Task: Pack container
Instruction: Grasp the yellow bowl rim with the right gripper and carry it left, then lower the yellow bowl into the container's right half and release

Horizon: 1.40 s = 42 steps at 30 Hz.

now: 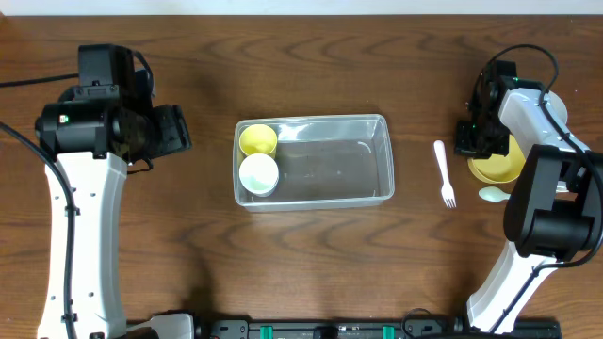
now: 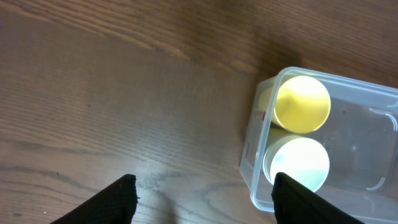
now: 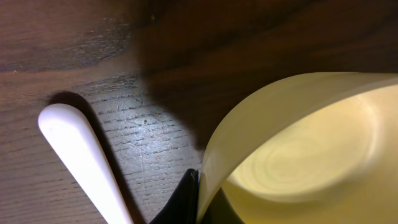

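The clear container [image 1: 382, 151] sits mid-table and holds a yellow cup [image 1: 257, 139] and a white cup [image 1: 258, 174] at its left end. The left wrist view also shows the container [image 2: 255, 155], the yellow cup [image 2: 301, 104] and the white cup [image 2: 298, 162]. My left gripper [image 1: 179, 130] [image 2: 202, 186] is open and empty, left of the container. My right gripper [image 1: 479, 139] [image 3: 200, 193] is shut on the rim of a yellow bowl [image 1: 499, 168] [image 3: 311, 149] at the right of the table.
A white fork [image 1: 444, 174] lies between the container and the yellow bowl; its handle shows in the right wrist view [image 3: 81, 162]. A pale green spoon [image 1: 490, 195] lies beside the bowl. A white bowl [image 1: 558, 105] sits behind the right arm.
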Each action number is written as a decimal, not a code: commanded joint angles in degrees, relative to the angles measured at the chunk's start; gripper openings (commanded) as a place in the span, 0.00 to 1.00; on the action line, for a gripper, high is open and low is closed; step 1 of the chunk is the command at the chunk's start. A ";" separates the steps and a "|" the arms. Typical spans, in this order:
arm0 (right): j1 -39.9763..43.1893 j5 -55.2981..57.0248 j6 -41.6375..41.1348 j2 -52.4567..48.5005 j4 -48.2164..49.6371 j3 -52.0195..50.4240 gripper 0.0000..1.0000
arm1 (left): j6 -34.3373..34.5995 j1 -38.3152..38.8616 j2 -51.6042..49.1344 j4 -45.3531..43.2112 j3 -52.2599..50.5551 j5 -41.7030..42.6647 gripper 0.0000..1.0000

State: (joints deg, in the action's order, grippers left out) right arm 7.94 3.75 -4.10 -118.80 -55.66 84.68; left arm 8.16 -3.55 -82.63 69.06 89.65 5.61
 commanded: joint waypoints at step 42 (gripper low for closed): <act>-39.06 -5.22 12.98 1.51 -8.20 14.91 0.03 | 0.50 -0.24 -0.22 0.57 -0.50 -0.24 0.70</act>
State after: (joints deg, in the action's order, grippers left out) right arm -31.40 -1.63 8.86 -117.67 -64.10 99.55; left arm 8.16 -3.55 -82.63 69.23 89.60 5.61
